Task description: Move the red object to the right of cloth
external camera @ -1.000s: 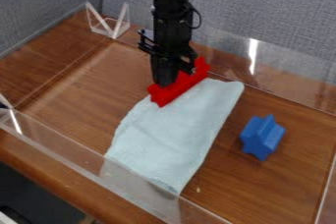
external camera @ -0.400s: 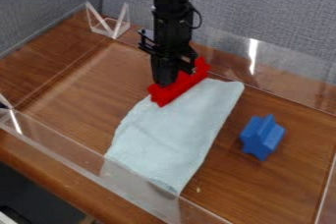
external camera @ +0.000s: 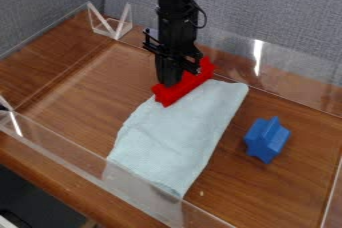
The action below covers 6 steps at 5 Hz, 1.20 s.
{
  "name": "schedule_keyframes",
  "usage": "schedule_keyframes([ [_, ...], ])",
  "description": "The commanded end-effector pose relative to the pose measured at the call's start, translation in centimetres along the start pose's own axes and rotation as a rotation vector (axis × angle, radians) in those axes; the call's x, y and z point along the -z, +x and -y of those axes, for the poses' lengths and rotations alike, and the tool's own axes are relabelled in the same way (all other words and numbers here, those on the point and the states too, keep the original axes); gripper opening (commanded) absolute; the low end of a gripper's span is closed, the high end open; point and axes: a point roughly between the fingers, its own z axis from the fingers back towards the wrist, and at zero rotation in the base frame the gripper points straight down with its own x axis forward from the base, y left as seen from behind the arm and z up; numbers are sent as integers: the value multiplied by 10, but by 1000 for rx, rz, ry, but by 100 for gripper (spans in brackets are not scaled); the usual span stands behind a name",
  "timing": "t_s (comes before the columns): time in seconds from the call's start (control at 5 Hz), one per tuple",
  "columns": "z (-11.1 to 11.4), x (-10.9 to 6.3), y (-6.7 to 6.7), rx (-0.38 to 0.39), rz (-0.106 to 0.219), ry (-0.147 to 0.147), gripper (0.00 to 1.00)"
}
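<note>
The red object (external camera: 174, 91) is a bright red elongated block lying at the far top edge of the cloth (external camera: 177, 135), a pale light-blue rumpled towel spread over the middle of the wooden table. My black gripper (external camera: 167, 82) points straight down onto the middle of the red block and is shut on it. The fingertips are hidden against the block, which rests on the cloth's edge.
A blue notched block (external camera: 266, 138) sits right of the cloth. Clear acrylic walls (external camera: 267, 52) ring the wooden tabletop (external camera: 74, 72). A white wire stand (external camera: 107, 19) is at the back left corner.
</note>
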Motion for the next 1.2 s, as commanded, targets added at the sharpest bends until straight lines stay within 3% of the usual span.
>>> schedule_keyframes([
  [0.0, 2, 0, 14, 44, 63, 27, 0],
  [1.0, 16, -7, 9, 104, 72, 31, 0],
])
